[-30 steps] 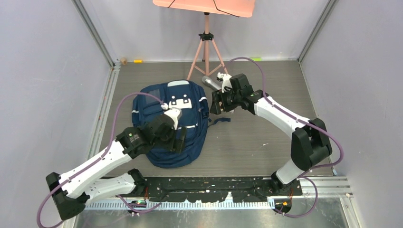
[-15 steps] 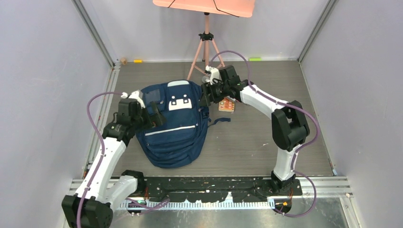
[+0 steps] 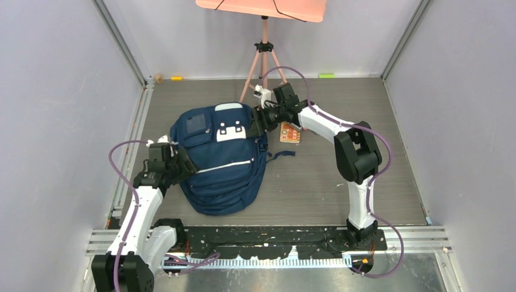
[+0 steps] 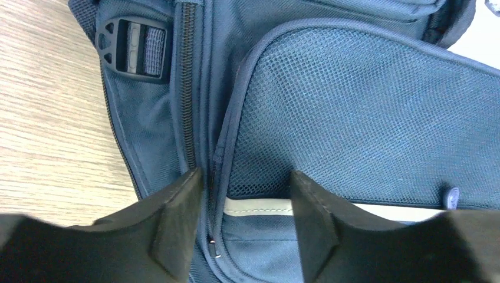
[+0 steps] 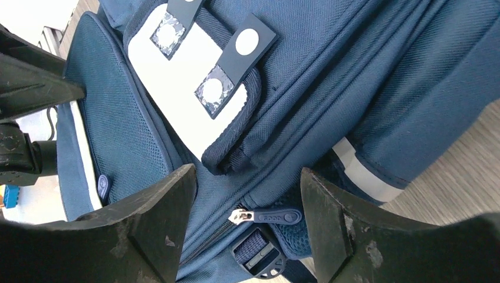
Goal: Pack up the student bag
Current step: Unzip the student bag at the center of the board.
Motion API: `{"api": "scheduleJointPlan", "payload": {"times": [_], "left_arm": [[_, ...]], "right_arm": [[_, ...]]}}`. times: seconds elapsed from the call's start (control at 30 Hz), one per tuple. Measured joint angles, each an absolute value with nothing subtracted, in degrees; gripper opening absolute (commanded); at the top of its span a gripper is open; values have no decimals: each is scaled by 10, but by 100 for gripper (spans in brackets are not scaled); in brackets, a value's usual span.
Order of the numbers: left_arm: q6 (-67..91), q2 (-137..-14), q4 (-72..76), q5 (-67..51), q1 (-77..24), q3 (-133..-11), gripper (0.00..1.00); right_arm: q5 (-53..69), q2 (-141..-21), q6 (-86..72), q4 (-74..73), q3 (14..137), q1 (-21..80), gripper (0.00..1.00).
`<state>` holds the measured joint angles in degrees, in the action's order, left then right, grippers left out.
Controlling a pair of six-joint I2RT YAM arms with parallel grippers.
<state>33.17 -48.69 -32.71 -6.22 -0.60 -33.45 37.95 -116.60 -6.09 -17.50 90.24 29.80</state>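
Left gripper lower beside student bag, right gripper closer; both splayed, empty.

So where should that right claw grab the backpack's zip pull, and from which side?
Probably the dark rubber tab of the zip pull: it lies flat along the student bag's zip line. The open right gripper straddles it, so straight in from that side.

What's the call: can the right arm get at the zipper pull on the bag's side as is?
Probably yes. The right end effector is open close over the student bag, and the zipper pull lies bare between its fingers with nothing over it. The buckle just beside it could crowd the grip.
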Motion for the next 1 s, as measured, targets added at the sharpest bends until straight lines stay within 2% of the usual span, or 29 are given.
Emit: {"api": "scheduleJointPlan", "payload": {"times": [0.1, 0.2, 0.4, 0.5, 0.6, 0.8, 1.0], "left_arm": [[334, -490, -325, -59, -2, -329, 17], [331, -498, -322, -57, 1, -330, 1], [304, -553, -345, -91, 46, -379, 0], [284, -616, -353, -126, 78, -430, 0], [274, -679, -355, -165, 99, -475, 0], [246, -754, -374, -208, 110, -531, 0], [216, -767, -391, -210, 110, -551, 0]], "right_arm": [[387, -1174, -61, -175, 904, 302, 69], [387, -1177, -64, -174, 901, 303, 69], [387, -1132, -88, -142, 807, 303, 68], [387, -1108, -94, -135, 772, 306, 64], [385, -1100, -98, -130, 764, 309, 60], [384, -1100, -109, -115, 762, 310, 46], [378, -1100, -116, -111, 762, 310, 43]]}}
